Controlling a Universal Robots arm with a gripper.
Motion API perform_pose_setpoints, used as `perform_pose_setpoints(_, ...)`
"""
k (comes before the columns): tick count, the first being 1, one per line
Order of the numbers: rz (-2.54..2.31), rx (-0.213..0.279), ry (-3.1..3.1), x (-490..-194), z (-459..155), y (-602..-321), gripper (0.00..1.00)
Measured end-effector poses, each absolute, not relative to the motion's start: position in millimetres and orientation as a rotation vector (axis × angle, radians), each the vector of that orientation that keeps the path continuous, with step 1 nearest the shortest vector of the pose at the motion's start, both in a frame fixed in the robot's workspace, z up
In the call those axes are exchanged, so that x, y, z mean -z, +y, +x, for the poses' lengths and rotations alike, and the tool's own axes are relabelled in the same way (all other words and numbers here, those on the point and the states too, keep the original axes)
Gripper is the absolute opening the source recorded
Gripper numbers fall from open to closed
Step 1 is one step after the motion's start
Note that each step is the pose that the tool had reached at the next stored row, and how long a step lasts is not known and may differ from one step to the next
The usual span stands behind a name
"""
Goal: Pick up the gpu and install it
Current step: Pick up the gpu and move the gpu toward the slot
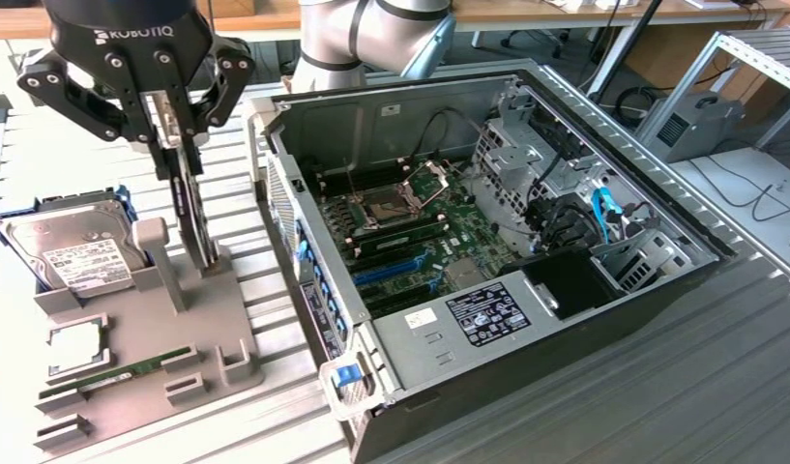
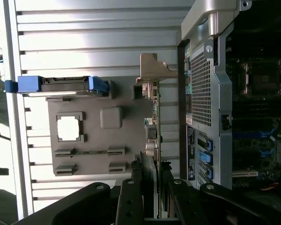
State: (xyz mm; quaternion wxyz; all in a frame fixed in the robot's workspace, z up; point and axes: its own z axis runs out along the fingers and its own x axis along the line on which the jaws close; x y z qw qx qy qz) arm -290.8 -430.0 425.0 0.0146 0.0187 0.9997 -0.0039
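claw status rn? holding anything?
Claw: closed on the gpu, which stands upright on edge at the gray holder; cannot tell whether it has left its slot.

The gpu [image 1: 194,222] is seen as a matt black card with a silver metal bracket. The holder tray [image 1: 136,333] is formed of matt grey plastic. The hard drive [image 1: 70,246] is faced in bare metal with a white paper label.
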Motion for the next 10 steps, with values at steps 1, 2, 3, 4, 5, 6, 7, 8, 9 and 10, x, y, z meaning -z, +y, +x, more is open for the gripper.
perform_pose_setpoints(1, 0.058, 0.012, 3.112, -425.6, -290.8, -430.0, 0.27)
perform_pose_setpoints(2, 0.058, 0.012, 3.112, -426.3, -290.8, -430.0, 0.27)
perform_pose_setpoints(3, 0.058, 0.012, 3.112, -426.9, -290.8, -430.0, 0.27)
perform_pose_setpoints(4, 0.058, 0.012, 3.112, -427.6, -290.8, -430.0, 0.27)
perform_pose_setpoints(5, 0.058, 0.012, 3.112, -428.1, -290.8, -430.0, 0.27)
perform_pose_setpoints(6, 0.058, 0.012, 3.112, -428.5, -290.8, -430.0, 0.27)
perform_pose_setpoints(7, 0.058, 0.012, 3.112, -428.7, -290.8, -430.0, 0.27)
perform_pose_setpoints(8, 0.058, 0.012, 3.112, -428.7, -290.8, -430.0, 0.27)
perform_pose_setpoints(9, 0.058, 0.012, 3.112, -428.8, -290.8, -430.0, 0.27)
perform_pose_setpoints(10, 0.058, 0.012, 3.112, -428.9, -290.8, -430.0, 0.27)
